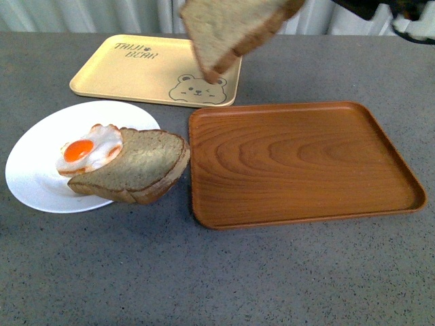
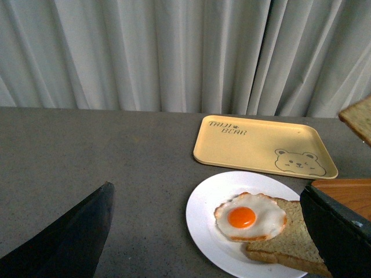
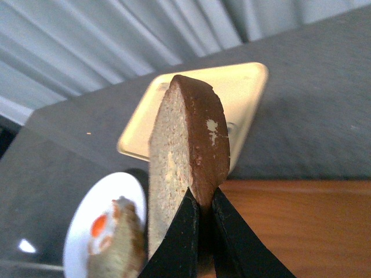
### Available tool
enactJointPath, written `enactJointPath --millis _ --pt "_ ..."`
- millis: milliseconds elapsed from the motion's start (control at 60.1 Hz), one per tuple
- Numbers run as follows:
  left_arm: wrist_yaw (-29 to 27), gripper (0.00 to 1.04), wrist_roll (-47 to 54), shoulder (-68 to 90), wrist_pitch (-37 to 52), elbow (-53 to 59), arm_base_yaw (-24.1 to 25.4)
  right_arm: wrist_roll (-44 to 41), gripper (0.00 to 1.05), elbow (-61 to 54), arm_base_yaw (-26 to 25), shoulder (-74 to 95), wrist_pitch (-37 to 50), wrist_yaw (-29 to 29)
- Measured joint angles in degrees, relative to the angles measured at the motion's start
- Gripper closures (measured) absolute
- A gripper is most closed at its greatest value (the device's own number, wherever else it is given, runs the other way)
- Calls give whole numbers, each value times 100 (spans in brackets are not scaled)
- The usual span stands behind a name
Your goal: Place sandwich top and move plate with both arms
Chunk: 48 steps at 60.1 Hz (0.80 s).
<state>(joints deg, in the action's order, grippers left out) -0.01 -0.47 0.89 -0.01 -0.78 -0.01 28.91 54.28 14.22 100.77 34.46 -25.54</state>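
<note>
Could drop the sandwich top, pinched only at its crust by the right gripper, or land it askew on the egg, with the left gripper wide and empty.

The yellow tray carries dark lettering, "BEAR" beneath a less clear word like "TALU".

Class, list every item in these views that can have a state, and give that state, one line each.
sandwich top: lifted, tilted, gripped by one edge
right end effector: shut on the sandwich top
left end effector: open, holding nothing
plate: holds fried egg and bread slice
fried egg: uncovered
bread slice: lying against the egg
yellow bear tray: nothing on it
wooden tray: nothing on it
</note>
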Motion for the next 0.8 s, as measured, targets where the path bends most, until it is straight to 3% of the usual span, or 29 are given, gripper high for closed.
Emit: enactJointPath --millis 316,549,799 --pt "0 9 0 0 0 0 0 203 103 684 1847 1235 -83 1165" --pt "0 9 0 0 0 0 0 210 103 533 2264 1707 -321 1550" --pt "0 9 0 0 0 0 0 57 60 127 2109 1331 -343 1917"
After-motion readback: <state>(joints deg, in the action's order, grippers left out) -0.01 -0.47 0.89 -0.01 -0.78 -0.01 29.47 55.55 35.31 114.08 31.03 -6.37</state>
